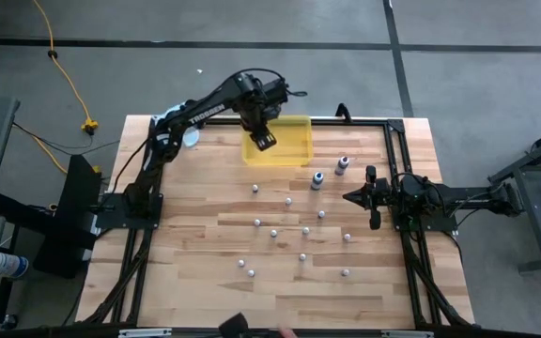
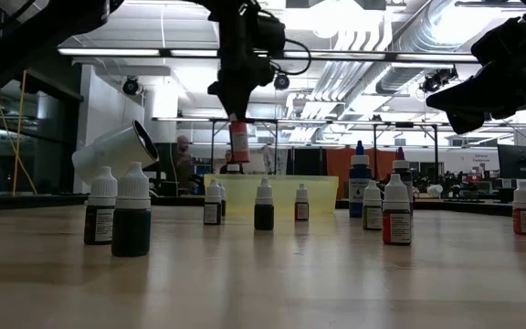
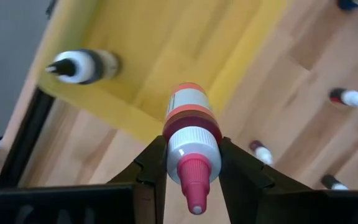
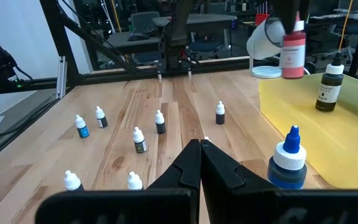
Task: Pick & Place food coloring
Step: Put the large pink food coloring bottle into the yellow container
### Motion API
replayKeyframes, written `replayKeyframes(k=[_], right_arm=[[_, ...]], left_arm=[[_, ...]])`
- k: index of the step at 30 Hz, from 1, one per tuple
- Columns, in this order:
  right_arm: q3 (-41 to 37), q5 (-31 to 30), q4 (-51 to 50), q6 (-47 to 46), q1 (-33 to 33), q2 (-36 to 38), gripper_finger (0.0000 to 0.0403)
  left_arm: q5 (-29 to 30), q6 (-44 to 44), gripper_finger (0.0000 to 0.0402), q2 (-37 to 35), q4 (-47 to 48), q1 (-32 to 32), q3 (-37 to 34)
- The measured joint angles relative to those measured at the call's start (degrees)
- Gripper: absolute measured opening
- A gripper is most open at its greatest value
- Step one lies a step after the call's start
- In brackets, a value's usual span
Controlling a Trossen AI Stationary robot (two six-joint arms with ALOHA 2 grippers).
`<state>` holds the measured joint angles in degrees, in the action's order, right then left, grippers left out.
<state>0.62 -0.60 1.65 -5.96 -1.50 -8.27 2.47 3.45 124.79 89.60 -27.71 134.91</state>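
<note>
One red bottle (image 3: pixel 192 134) hangs clamped in the left gripper (image 3: pixel 192 163) over the yellow tray (image 1: pixel 290 150), seemingly awaiting lowering and release; the right gripper (image 4: pixel 200 152) waits closed.

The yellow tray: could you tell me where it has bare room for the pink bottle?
The tray holds one dark bottle at one end; its remaining floor is bare. The left end effector holds the pink bottle over it. The table's middle is crowded.
</note>
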Motion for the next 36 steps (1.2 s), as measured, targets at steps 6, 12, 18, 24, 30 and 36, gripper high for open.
replayKeyframes(k=[6,12,18,24,30,36], right_arm=[[-0.01,-0.01,-0.05,0.0,0.0,0.0,0.0],[-0.02,-0.01,-0.08,-0.01,-0.01,0.0,0.0],[-0.01,-0.02,-0.09,0.0,-0.01,0.0,0.0],[0.0,-0.02,-0.09,-0.01,-0.02,0.0,0.0],[-0.01,-0.03,-0.11,0.0,0.0,0.0,0.0],[-0.02,-0.02,-0.11,0.0,-0.01,-0.02,0.0]], left_arm=[[0.07,1.21,0.0099,1.36,0.52,-2.78,-0.11],[0.64,0.9,0.0099,4.26,0.15,-3.9,-0.11],[1.97,-0.05,0.0099,6.36,-1.33,-5.01,-0.11],[2.23,-0.19,0.0099,8.37,-3.04,-6.0,-0.11],[2.14,-0.23,0.0099,9.43,-4.13,-6.75,-0.11],[1.32,-0.23,0.0099,9.46,-6.05,-7.23,-1.09]])
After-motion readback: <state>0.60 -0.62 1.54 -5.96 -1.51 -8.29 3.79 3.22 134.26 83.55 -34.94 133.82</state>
